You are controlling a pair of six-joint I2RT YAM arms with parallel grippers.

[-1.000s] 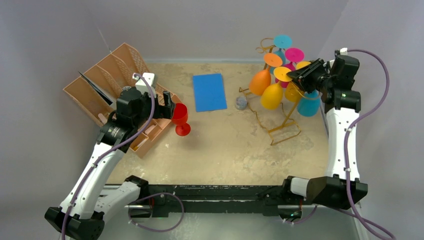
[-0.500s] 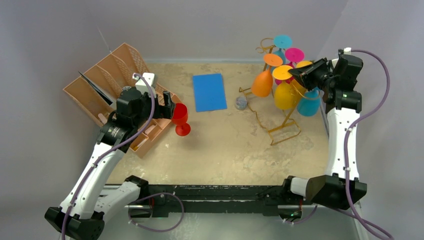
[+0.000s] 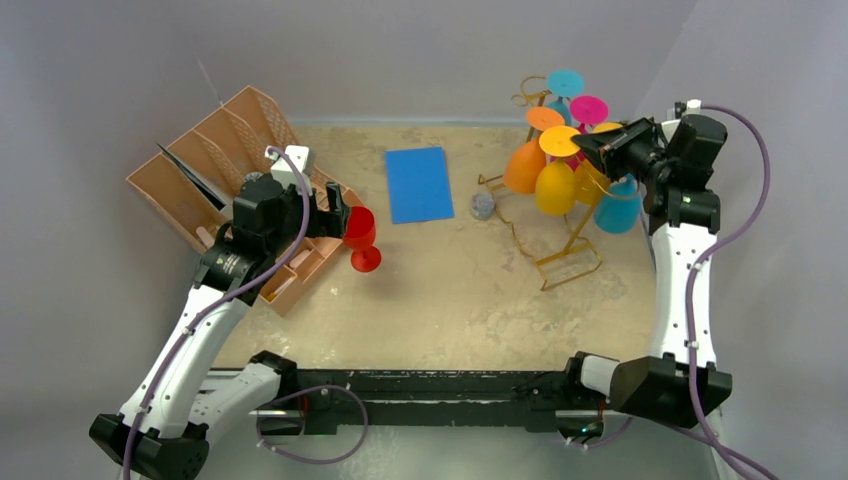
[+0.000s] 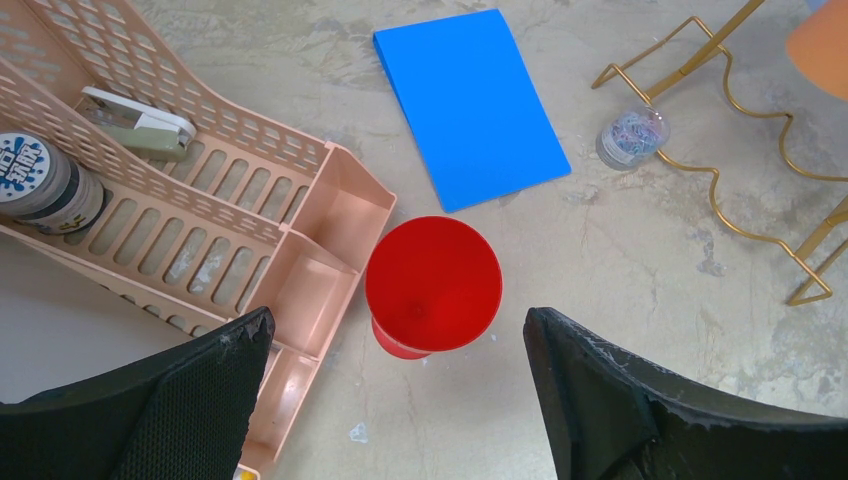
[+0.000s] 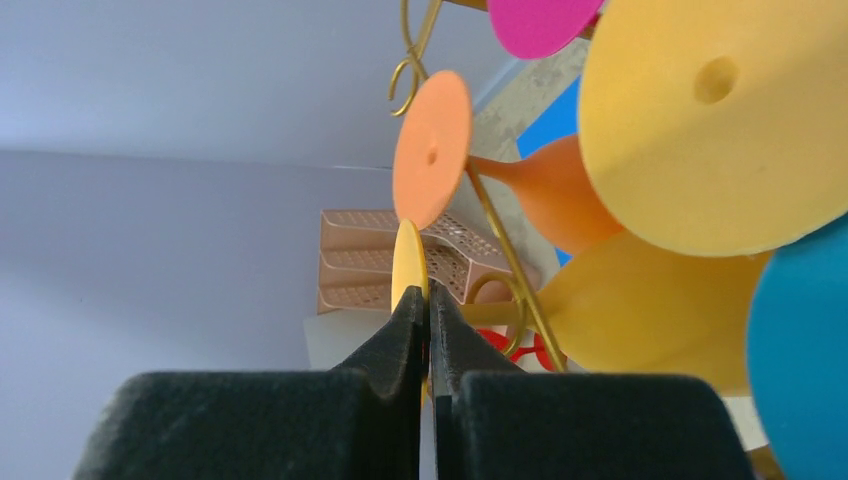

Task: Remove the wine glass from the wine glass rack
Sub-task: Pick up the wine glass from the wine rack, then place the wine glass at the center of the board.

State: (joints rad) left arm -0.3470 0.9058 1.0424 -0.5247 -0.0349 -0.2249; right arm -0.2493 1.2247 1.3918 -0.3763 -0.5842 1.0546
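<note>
Gold wine glass rack [image 3: 580,228] held the yellow wine glass [image 3: 553,188], hung foot up. Right gripper [image 5: 428,298] was pinched on the foot's thin rim. Risk I saw: rim slipping out, or bowl knocking the orange glass [image 3: 522,165].

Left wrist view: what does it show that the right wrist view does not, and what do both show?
Only left wrist: the open left gripper and a jar of clips. Only right wrist: the right gripper shut on a yellow glass foot, and a pink foot. Both: the gold rack and the brown tray.
</note>
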